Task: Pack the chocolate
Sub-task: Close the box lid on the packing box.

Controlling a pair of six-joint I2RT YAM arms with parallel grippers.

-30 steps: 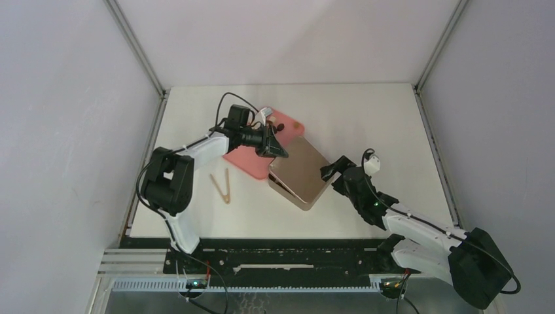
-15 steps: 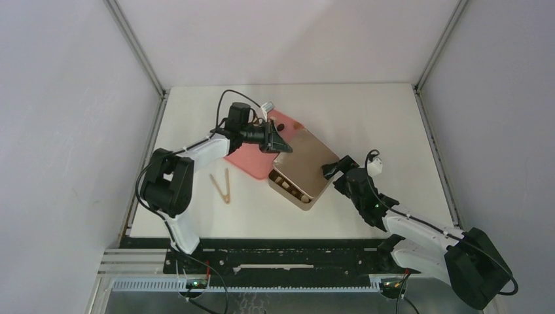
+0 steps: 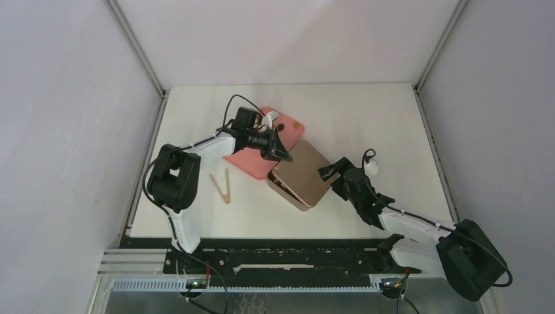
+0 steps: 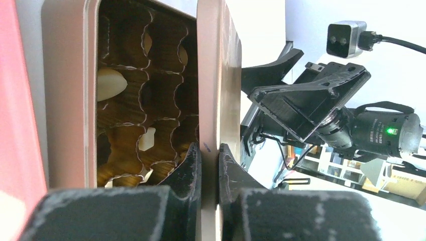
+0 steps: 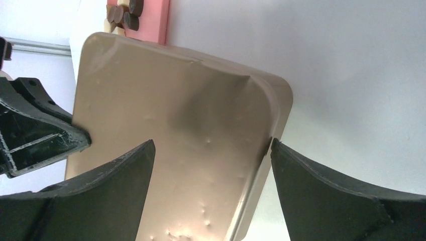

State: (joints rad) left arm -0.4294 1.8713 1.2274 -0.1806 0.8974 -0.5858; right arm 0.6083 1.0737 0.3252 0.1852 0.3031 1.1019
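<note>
The tan tin (image 3: 283, 190) sits mid-table with its lid (image 3: 307, 171) tilted over it, a narrow gap showing on the left. My left gripper (image 3: 286, 157) (image 4: 209, 153) is shut on the lid's edge (image 4: 211, 75). Through the gap, the left wrist view shows the dark gridded insert holding cream-white chocolate (image 4: 110, 83). More chocolate (image 5: 125, 12), dark and cream, lies on the pink board (image 5: 150, 20). My right gripper (image 3: 330, 171) (image 5: 212, 145) stands open at the lid's right corner, one finger over the lid (image 5: 176, 125) and the other against its rim.
The pink board (image 3: 258, 147) lies behind and left of the tin, under the left arm. Thin wooden tongs (image 3: 222, 185) rest on the white table left of the tin. Grey walls enclose the table on three sides.
The left gripper lifted the lid, exposing the tin's inside half a second ago, and has brought it back down nearly over the tin. The right gripper stayed open beside the lid.
</note>
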